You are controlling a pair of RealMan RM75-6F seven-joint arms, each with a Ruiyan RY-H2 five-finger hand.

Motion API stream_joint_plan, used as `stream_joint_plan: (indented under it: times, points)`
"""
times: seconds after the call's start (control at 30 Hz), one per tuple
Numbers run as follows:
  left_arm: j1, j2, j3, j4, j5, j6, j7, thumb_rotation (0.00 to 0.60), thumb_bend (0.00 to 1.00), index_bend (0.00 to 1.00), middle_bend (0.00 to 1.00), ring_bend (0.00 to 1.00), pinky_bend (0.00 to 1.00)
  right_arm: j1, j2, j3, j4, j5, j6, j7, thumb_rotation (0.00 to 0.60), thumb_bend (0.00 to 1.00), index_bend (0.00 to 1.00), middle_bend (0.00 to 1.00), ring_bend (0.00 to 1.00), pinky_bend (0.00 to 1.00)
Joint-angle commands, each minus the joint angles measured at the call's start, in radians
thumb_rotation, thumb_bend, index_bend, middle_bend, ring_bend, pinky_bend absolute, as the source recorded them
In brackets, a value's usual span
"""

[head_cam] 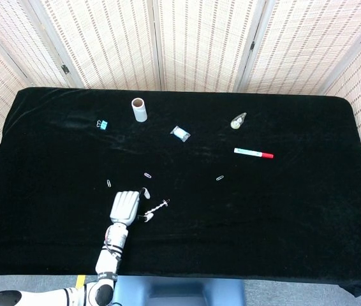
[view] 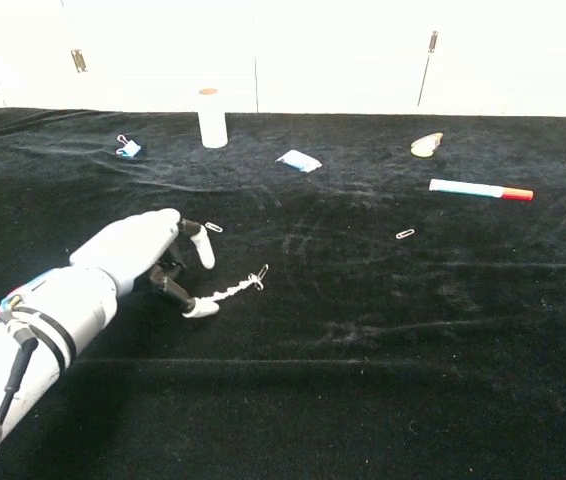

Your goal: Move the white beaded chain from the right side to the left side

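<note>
Near front-left of table: left hand's lower fingertip touching end of white beaded chain; rest lies on cloth.

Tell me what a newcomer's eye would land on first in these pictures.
First, the robot's white left hand low on the left of the black velvet-covered table, a fingertip at one end of the short white beaded chain lying on the cloth. Next, the bright bits scattered farther back: a white cardboard tube standing upright, a blue binder clip left of it, and a red-capped white marker pen on the right.
</note>
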Motion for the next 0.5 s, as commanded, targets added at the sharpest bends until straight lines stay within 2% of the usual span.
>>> stream_joint_plan:
  times: [0.03, 0.23, 0.37, 0.5]
  points:
    - [0.001, 0.002, 0.004, 0.027, 0.014, 0.022, 0.012, 0.6, 0.2, 0.45, 0.97, 1.0, 1.0, -0.001, 0.002, 0.002, -0.002, 0.001, -0.001, 0.001, 0.6, 0.34, 0.06, 0.0, 0.0, 0.0]
    - [0.007, 0.009, 0.002, 0.067, 0.026, 0.034, -0.013, 0.6, 0.2, 0.45, 0.97, 1.0, 1.0, -0.004, 0.005, 0.006, -0.006, 0.001, -0.002, 0.002, 0.6, 0.34, 0.06, 0.0, 0.0, 0.0]
    - [0.02, 0.042, 0.019, -0.004, 0.044, 0.033, -0.036, 0.6, 0.21, 0.44, 0.97, 1.0, 1.0, -0.004, 0.006, 0.008, -0.009, 0.001, -0.006, -0.002, 0.6, 0.34, 0.06, 0.0, 0.0, 0.0]
    - [0.028, 0.08, 0.03, -0.089, 0.031, 0.012, -0.032, 0.6, 0.28, 0.44, 0.97, 1.0, 1.0, -0.009, 0.019, -0.003, -0.008, -0.02, 0.004, 0.016, 0.6, 0.34, 0.06, 0.0, 0.0, 0.0]
